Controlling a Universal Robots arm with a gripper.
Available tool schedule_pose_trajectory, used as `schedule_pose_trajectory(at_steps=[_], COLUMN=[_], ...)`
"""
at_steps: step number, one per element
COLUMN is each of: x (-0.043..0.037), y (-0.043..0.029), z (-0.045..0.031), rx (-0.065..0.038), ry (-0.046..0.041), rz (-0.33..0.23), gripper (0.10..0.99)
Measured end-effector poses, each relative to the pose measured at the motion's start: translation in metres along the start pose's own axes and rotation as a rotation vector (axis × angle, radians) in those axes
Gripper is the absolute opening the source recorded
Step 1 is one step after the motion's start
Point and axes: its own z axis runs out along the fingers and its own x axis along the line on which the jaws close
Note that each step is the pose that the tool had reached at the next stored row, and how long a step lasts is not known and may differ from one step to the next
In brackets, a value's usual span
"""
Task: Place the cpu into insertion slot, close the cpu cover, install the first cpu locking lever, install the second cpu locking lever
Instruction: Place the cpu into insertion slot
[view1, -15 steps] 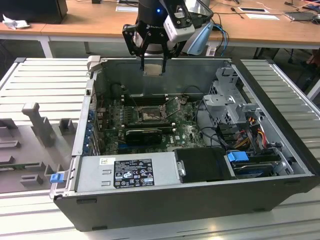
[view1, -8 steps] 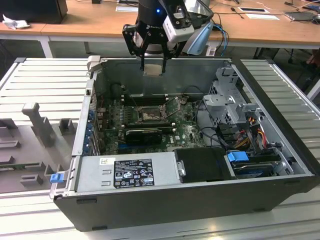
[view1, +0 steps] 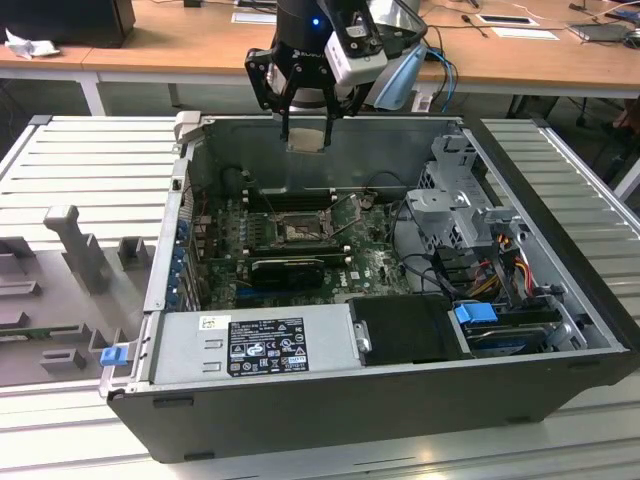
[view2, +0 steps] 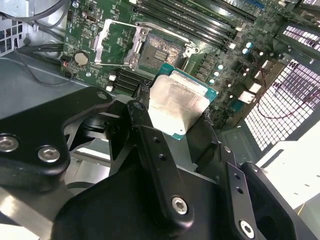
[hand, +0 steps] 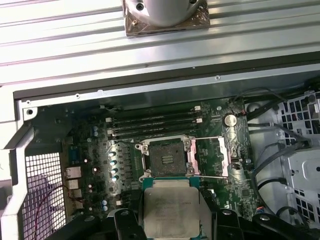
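Observation:
My gripper (view1: 305, 135) hangs above the rear wall of the open computer case (view1: 560, 300) and is shut on the cpu (view1: 305, 139). In both wrist views the cpu (view2: 176, 100) (hand: 170, 210) shows its silver-grey top on a green edge, clamped by its sides between the black fingers (view2: 145, 130). The insertion slot (hand: 166, 157) (view2: 159, 51) (view1: 297, 229) lies bare on the motherboard below, well apart from the chip. The cpu cover (hand: 211, 156) (view2: 118, 42) is swung open beside the slot. Two thin wire locking levers (hand: 205, 137) stand raised along the cover.
Memory slots (hand: 152, 122) run along one side of the socket, and a black card (view1: 288, 268) lies on the other. A power supply (view1: 265, 345) fills the case front. A drive cage (view1: 465, 205) with cables (view1: 500, 270) stands at the exterior view's right. Grey fixtures (view1: 75, 245) sit outside the case.

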Motion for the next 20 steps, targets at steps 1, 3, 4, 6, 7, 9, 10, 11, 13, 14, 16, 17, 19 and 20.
schedule_pose_trajectory(at_steps=[1,3,4,6,7,9,10,11,13,14,16,17,19,20], x=[0.0,0.0,0.0,0.0,0.0,0.0,0.0,0.0,0.0,0.0,0.0,0.0,0.0,0.0], y=[0.0,0.0,0.0,0.0,0.0,0.0,0.0,0.0,0.0,0.0,0.0,0.0,0.0,0.0], z=[0.0001,0.0001,0.0001,0.0002,0.0002,0.0002,0.0002,0.0003,0.0006,0.0005,0.0005,0.0005,0.0005,0.0005], rx=[0.0,0.0,0.0,0.0,0.0,0.0,0.0,-0.001,0.0,0.0,0.0,0.0,0.0,0.0], ry=[-0.0003,-0.0011,-0.0012,-0.0016,-0.0018,-0.0021,-0.0023,-0.0025,-0.003,-0.0032,-0.0036,-0.0042,-0.0047,-0.0048], rz=[0.004,0.012,0.014,0.018,0.02,0.024,0.026,0.029,0.032,0.035,0.04,0.046,0.052,0.054], gripper=[0.537,0.537,0.537,0.537,0.537,0.537,0.537,0.537,0.537,0.537,0.537,0.537,0.537,0.537])
